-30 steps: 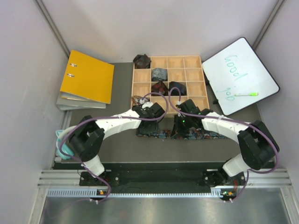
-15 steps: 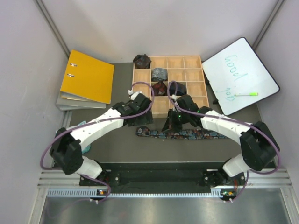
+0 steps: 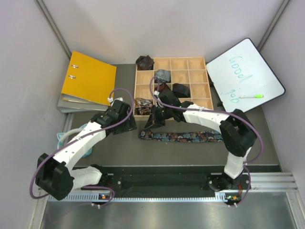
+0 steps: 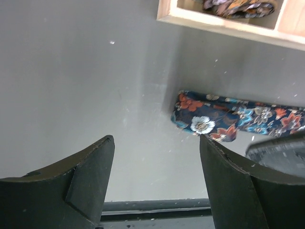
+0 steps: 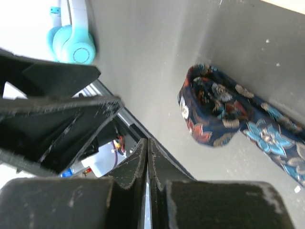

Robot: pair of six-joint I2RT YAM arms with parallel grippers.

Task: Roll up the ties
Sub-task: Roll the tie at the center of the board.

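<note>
The navy floral tie [image 3: 183, 136] lies stretched out flat along the table in front of the wooden compartment box [image 3: 199, 61]. Its left end is folded over into a small loop [image 5: 209, 114] and also shows in the left wrist view [image 4: 205, 117]. My right gripper [image 3: 155, 122] is shut and empty just above and beside that left end [image 5: 147, 140]. My left gripper [image 3: 125, 122] is open and empty over bare table left of the tie [image 4: 156, 139]. Rolled bundles sit in the box: black [image 3: 144, 62], grey-blue [image 3: 162, 75], another black [image 3: 181, 89], brown-patterned [image 3: 142, 105].
A yellow binder [image 3: 89, 78] lies at the back left. A whiteboard [image 3: 245, 76] with a green marker [image 3: 251, 96] is at the back right. Teal headphones [image 3: 63, 141] lie at the left edge, also in the right wrist view [image 5: 71, 38].
Both grippers have left the tie. The left arm has swung out to the left; the right gripper has moved left to the tie's left end. The tie now lies uncovered.
</note>
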